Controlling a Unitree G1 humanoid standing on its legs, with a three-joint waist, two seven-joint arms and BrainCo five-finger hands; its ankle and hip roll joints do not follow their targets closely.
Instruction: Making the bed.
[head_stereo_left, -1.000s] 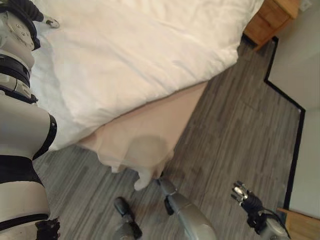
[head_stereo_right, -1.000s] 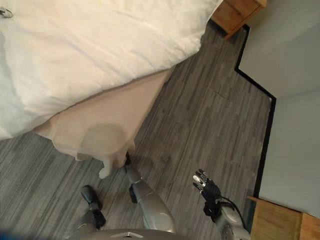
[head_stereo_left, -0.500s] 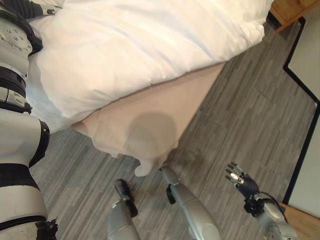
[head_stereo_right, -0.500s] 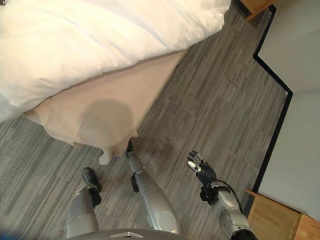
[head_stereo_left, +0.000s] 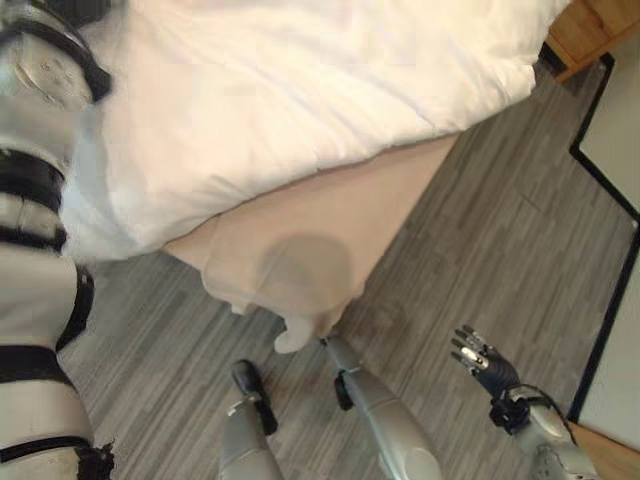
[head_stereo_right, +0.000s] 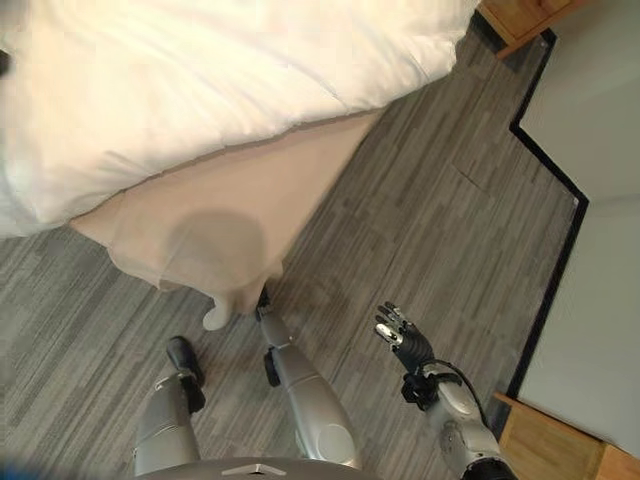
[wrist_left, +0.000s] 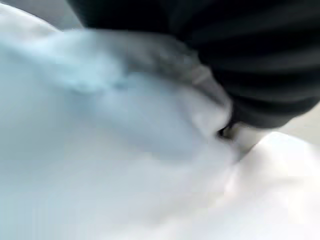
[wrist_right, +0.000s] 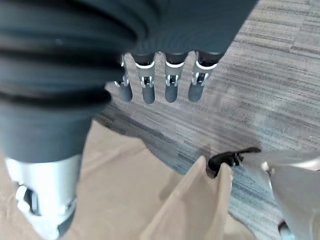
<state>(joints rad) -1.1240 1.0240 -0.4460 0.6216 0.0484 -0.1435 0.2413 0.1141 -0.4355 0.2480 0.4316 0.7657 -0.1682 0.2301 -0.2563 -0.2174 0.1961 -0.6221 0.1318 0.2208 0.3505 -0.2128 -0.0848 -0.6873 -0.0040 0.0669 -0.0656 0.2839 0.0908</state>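
Note:
A white duvet (head_stereo_left: 300, 90) lies puffed up over the bed, and its edge runs along the bed's near corner. Below that edge a beige sheet (head_stereo_left: 310, 240) hangs down the corner to the floor. My left arm reaches up along the view's left side to the duvet; in the left wrist view my left hand (wrist_left: 240, 45) is pressed into the white cloth (wrist_left: 125, 165), which hides the fingers. My right hand (head_stereo_right: 402, 333) hangs open over the floor, away from the bed, with straight fingers (wrist_right: 170, 80) holding nothing. The beige sheet (wrist_right: 125, 190) shows past it.
Grey plank floor (head_stereo_left: 500, 230) runs beside the bed. A wooden nightstand (head_stereo_left: 590, 30) stands by the bed's far corner. A light wall with black skirting (head_stereo_left: 605, 180) closes the right side, and more wooden furniture (head_stereo_right: 550, 440) sits at the lower right.
The camera has shifted, so the whole picture moved. My right hand has moved a little with its fingers spread. My left arm is moving at the duvet.

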